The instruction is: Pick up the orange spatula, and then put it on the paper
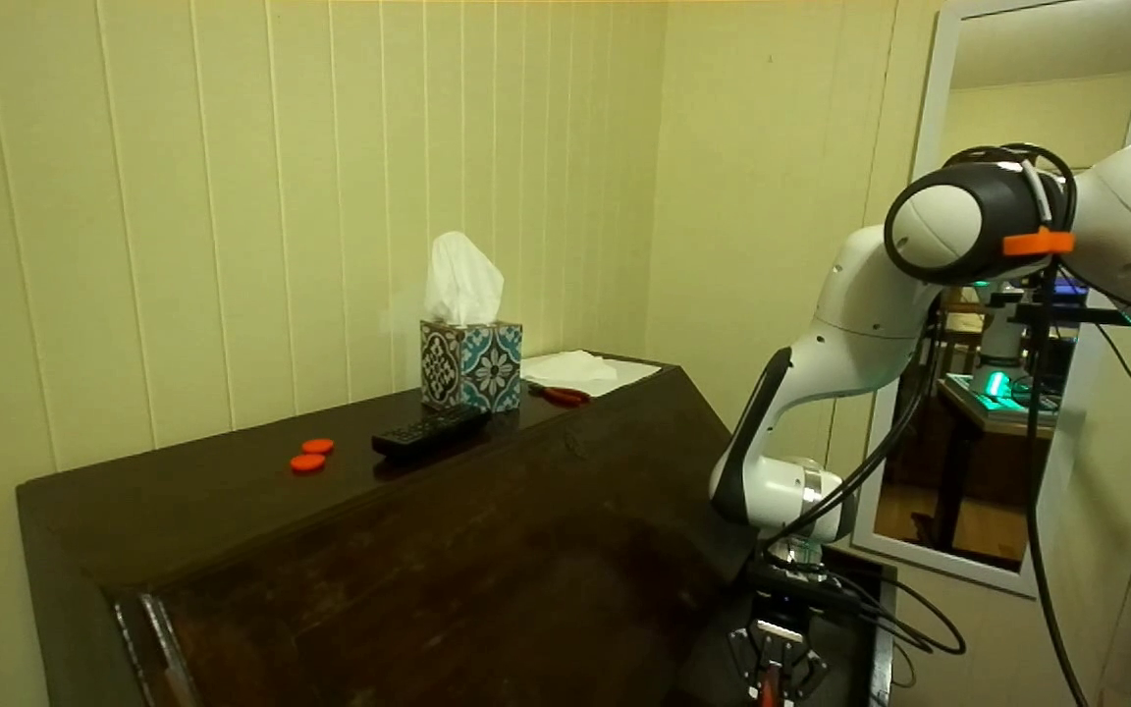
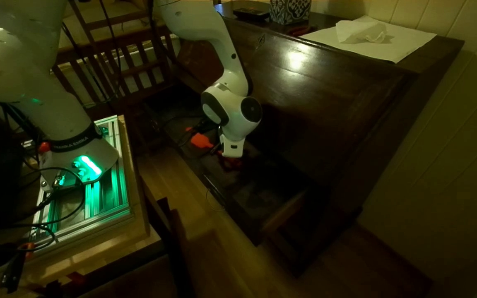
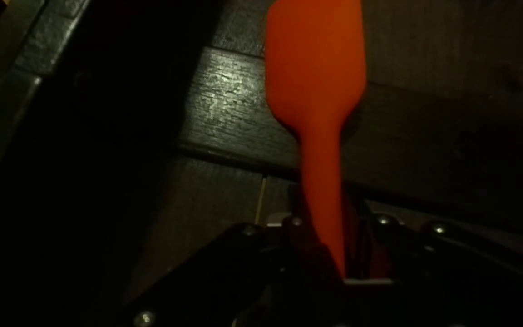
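Fingers [image 3: 298,231] grip the orange spatula [image 3: 319,131] by its handle [image 3: 321,163], blade [image 3: 316,59] toward 12 o'clock in the wrist view. Lift abruptly and you risk the end-held blade pivoting or striking the drawer [image 2: 285,211].

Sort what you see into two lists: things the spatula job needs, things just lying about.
For the job:
orange spatula
gripper, jaws either side of the spatula
paper

Just lying about:
crumpled tissue on the paper
patterned tissue box
black remote
two orange-red discs
red-handled tool by the paper
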Action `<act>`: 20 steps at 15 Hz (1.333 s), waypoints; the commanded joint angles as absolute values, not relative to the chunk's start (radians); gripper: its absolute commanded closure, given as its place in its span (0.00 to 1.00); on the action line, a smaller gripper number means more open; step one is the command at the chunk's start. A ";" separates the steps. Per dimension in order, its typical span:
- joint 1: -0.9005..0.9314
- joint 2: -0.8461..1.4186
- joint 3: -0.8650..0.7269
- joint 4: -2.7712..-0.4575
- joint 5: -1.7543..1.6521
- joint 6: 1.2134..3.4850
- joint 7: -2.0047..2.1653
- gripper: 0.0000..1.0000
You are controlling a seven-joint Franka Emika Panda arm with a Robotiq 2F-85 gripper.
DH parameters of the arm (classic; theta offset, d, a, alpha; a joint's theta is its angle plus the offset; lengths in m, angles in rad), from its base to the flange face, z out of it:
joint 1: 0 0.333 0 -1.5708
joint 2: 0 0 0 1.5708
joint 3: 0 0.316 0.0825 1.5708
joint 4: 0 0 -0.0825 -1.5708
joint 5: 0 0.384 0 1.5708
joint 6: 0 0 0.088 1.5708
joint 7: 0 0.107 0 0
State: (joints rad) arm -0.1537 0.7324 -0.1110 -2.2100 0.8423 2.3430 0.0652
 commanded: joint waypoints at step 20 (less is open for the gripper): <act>-0.207 0.027 -0.231 -2.241 0.553 1.828 0.308 0.94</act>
State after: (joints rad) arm -0.2393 0.1041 -0.2516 -2.3233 0.6798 1.9004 0.1876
